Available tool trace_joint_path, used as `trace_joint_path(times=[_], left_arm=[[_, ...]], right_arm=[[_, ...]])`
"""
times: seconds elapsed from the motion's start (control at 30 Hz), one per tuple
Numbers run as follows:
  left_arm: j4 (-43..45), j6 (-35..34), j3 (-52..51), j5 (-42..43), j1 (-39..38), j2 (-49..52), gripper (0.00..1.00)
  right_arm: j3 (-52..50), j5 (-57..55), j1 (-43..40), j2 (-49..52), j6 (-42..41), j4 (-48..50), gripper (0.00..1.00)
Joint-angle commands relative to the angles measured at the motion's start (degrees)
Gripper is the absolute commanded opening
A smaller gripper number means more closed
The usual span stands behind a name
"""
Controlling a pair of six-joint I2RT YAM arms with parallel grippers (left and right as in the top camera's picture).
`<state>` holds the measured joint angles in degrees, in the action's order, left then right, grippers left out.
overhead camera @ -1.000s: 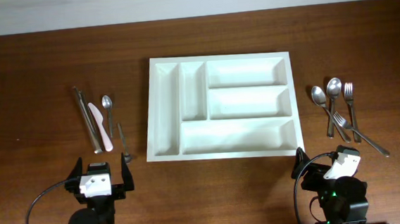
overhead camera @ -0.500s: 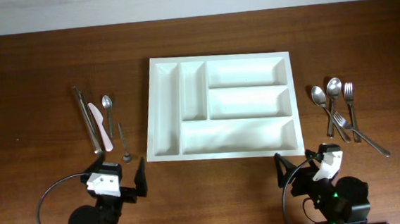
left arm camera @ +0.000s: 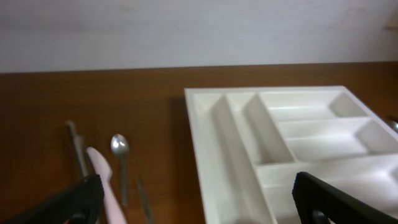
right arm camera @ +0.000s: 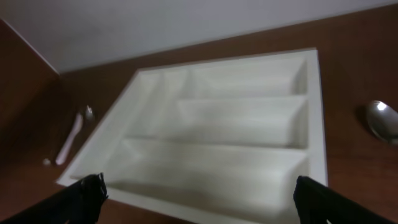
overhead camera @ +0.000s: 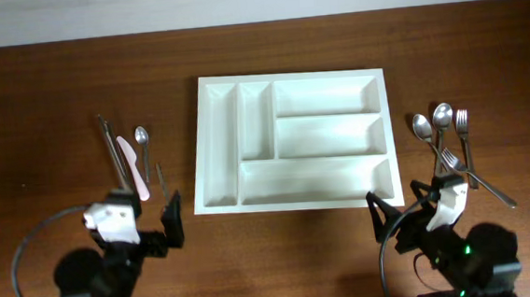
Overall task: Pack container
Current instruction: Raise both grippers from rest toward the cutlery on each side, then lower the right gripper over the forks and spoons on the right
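White container (overhead camera: 288, 75) lying flat in the middle of the brown bench (overhead camera: 46, 89), left jaws wide open just beside a pink knife (overhead camera: 132, 162) and a small spoon (overhead camera: 142, 136), right jaws wide open near some spoons (overhead camera: 422, 126) and forks (overhead camera: 461, 121)

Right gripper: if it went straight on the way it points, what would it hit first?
Hard to say. The white tray is in front of the open right gripper, but its height above the tray is unclear, so whether it would meet the tray or pass above it can't be told.
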<state>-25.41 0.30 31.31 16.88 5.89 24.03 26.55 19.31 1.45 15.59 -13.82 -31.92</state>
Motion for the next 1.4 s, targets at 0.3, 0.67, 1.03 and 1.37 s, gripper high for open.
trace_joint_path(times=[0.3, 0.67, 1.03, 1.37], left_arm=[[-7.9, 9.2, 24.7, -10.8, -0.2, 29.3, 0.99], [-9.3, 9.7, 35.5, -13.3, 1.7, 48.0, 0.99], [-9.4, 9.7, 35.5, -15.2, 2.7, 51.8, 0.99], [-9.4, 9.7, 35.5, -15.2, 2.7, 52.5, 0.99]], right_arm=[[28.7, -12.0, -0.4, 38.8, 8.5, -13.3, 0.98], [59.9, -17.4, -9.8, 65.3, 9.6, -33.9, 0.99], [61.9, -17.4, -24.8, 78.6, 9.3, -35.6, 0.99], [61.8, -19.1, -23.6, 94.2, 3.9, -33.2, 0.99]])
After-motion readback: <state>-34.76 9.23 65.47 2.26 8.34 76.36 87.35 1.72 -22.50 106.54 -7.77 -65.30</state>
